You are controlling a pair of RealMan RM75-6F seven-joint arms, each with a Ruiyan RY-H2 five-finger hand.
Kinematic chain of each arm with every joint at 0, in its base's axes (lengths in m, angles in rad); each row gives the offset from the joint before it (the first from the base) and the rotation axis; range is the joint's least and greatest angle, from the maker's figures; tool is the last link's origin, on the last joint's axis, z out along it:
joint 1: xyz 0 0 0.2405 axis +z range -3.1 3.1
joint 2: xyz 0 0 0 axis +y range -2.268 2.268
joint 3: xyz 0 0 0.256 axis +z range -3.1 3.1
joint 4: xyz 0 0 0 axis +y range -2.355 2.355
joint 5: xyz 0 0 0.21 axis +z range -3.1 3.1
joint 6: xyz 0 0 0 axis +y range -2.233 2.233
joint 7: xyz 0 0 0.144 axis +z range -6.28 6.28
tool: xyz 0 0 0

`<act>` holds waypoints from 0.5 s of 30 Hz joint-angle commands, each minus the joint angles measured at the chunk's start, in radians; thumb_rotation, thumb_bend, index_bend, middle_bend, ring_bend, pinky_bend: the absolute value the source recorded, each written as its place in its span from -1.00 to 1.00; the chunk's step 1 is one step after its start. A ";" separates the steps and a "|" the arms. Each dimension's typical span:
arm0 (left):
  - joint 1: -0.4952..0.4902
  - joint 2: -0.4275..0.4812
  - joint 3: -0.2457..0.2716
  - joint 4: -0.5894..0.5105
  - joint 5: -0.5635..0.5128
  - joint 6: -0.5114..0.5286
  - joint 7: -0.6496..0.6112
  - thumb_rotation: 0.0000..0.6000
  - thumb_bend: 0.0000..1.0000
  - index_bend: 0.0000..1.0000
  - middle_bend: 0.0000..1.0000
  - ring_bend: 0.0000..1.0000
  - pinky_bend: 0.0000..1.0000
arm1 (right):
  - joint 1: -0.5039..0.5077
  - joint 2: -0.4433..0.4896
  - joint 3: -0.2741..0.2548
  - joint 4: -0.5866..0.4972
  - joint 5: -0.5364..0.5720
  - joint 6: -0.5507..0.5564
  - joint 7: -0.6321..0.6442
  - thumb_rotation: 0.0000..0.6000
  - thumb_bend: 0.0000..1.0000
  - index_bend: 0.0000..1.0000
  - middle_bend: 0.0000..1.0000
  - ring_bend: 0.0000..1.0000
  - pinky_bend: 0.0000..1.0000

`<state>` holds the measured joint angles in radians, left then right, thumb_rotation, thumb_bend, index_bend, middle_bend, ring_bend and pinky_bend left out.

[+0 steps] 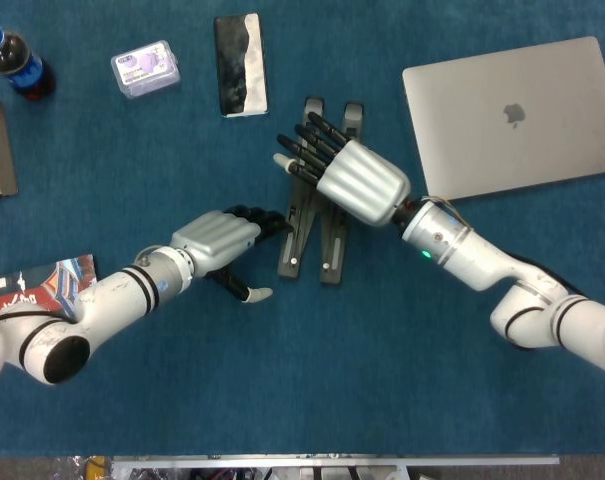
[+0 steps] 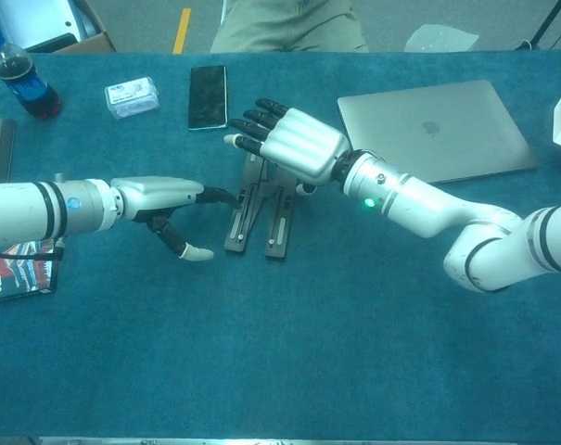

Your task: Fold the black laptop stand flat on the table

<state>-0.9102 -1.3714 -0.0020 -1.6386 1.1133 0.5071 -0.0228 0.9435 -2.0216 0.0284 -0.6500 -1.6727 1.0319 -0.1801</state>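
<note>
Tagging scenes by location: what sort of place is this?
Probably a lab or office desk setup: a table under blue cloth, with a silver laptop, a phone and a cola bottle.
</note>
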 commanded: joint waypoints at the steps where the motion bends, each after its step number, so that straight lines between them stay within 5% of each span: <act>1: 0.003 0.006 0.004 -0.007 -0.001 0.001 -0.002 0.35 -0.44 -0.87 -0.92 -1.00 -0.92 | 0.007 -0.011 0.004 0.010 0.004 -0.005 0.002 1.00 -1.00 -1.00 -1.00 -1.00 -0.93; 15: 0.016 0.024 0.013 -0.031 0.002 0.013 -0.011 0.35 -0.44 -0.92 -0.92 -1.00 -0.92 | 0.039 -0.068 0.023 0.069 0.025 -0.031 0.008 1.00 -1.00 -1.00 -1.00 -1.00 -0.93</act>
<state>-0.8947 -1.3476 0.0104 -1.6695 1.1156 0.5199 -0.0337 0.9809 -2.0879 0.0501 -0.5826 -1.6493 1.0016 -0.1727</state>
